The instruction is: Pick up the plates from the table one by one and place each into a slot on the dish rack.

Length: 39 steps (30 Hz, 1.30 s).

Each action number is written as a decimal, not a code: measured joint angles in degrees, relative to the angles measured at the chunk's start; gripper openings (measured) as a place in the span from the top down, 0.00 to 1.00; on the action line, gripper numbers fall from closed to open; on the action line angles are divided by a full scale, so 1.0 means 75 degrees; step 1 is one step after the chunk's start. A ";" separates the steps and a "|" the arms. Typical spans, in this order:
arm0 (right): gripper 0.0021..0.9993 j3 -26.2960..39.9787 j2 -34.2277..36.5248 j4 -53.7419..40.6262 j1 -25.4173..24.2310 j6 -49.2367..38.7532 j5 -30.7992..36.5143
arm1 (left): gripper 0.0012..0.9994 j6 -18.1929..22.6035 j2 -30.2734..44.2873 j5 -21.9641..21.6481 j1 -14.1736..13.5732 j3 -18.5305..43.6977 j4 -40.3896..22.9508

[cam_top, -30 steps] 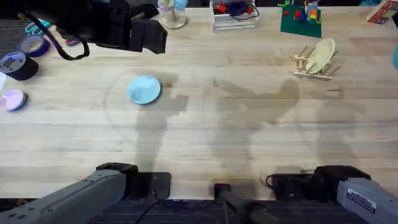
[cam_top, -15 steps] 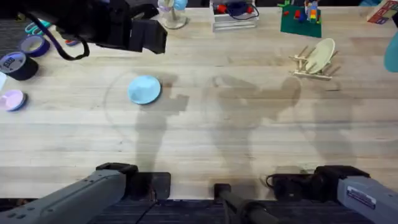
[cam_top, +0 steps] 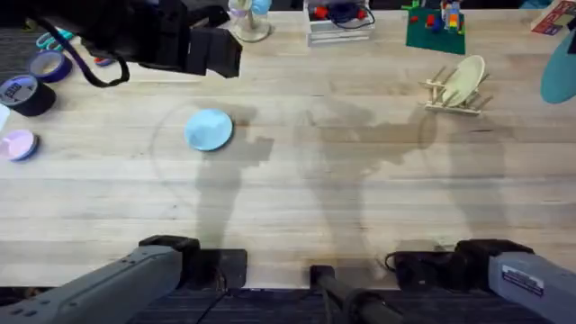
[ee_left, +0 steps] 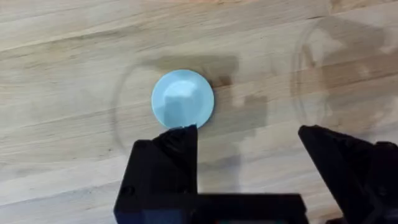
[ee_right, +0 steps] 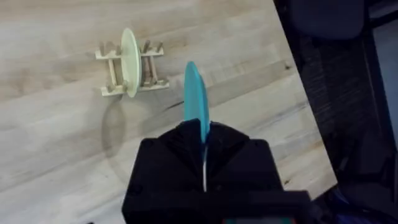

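The right gripper (ee_right: 204, 163) pinches the teal plate (ee_right: 195, 102) on edge in its fingers; the dish rack (ee_right: 132, 68) lies beyond them, one slot holding a cream plate (ee_right: 129, 61). The teal plate should be aligned parallel and lowered into a free slot. The left gripper (ee_left: 249, 155) hovers wide apart near the pale-blue plate (ee_left: 183, 99). Which slots remain free is hard to make out.

My counter (cam_top: 297, 207) is pale wood planks with visible grain, lit from above so soft grey shadows pool across its middle. At the left edge of the frame sit dark tape rolls (cam_top: 25, 90); along the top edge, a green board (cam_top: 436, 34) with coloured blocks. In my right wrist view, dark floor (ee_right: 348, 124) lies beyond the counter's edge.
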 joint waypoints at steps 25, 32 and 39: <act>0.97 -0.0009 0.0303 0.0503 -0.1203 -0.0344 -0.1438 | 0.01 0.0002 0.0000 0.0000 0.0000 0.0000 0.0000; 0.97 -0.0026 0.0857 0.0661 -0.1230 -0.0513 -0.1849 | 0.01 0.0002 0.0003 0.0000 0.0000 0.0000 0.0000; 0.97 -0.0032 0.1017 0.0848 -0.1522 -0.0621 -0.2065 | 0.01 0.0002 0.0000 0.0000 0.0000 0.0000 0.0000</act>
